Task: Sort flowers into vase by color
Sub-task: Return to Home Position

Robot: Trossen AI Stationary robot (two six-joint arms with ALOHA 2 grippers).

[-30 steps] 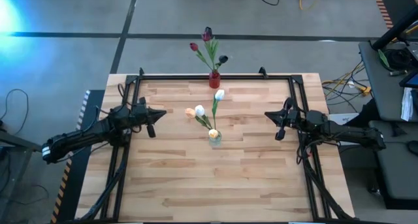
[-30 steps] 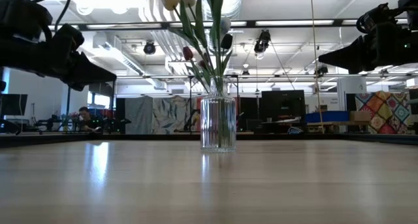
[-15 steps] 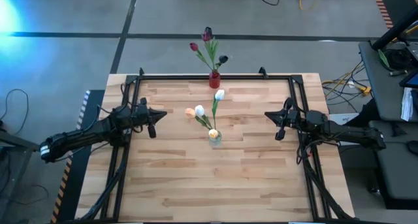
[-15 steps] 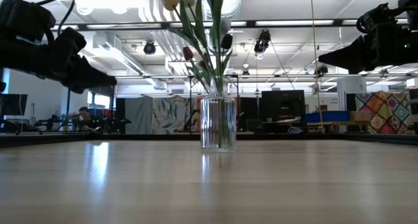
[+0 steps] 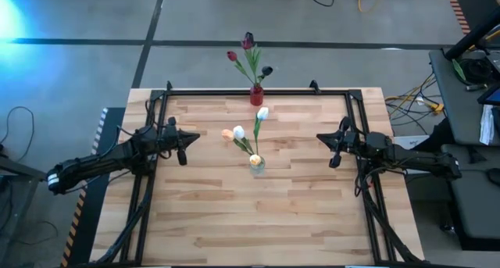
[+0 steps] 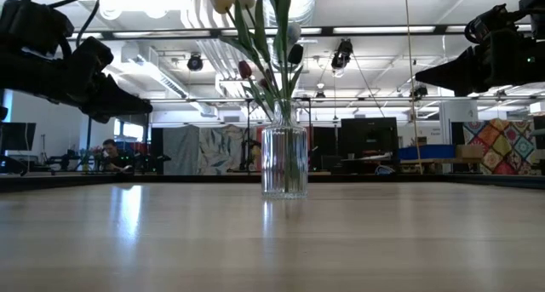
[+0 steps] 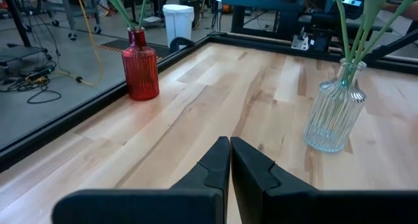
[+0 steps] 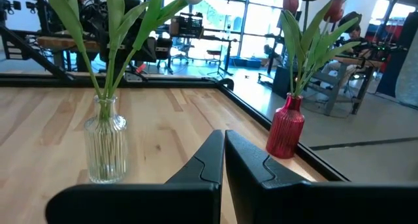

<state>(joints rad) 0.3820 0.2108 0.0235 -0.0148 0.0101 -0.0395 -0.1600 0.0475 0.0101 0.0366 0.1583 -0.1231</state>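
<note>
left gripper [image 7: 230,142] closed, empty, holding still left of clear vase [image 5: 256,165] | right gripper [image 8: 224,134] closed, empty, to its right | pale tulips [image 5: 239,132] in it, maroon tulips [image 5: 248,41] in red vase [image 5: 256,94] beyond | sorting looks finished

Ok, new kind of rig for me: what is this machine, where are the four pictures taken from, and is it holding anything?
Two dark robot arms work at a wooden table. One picture looks straight down from above. One looks level across the tabletop. The other two come from cameras on the arms' wrists. The left arm's fingers hover over the table's left side, the right arm's fingers over its right side. The wrist views show both pairs shut, holding nothing. A clear vase near the middle holds white and orange tulips. A red vase at the far edge holds dark red tulips.
</note>
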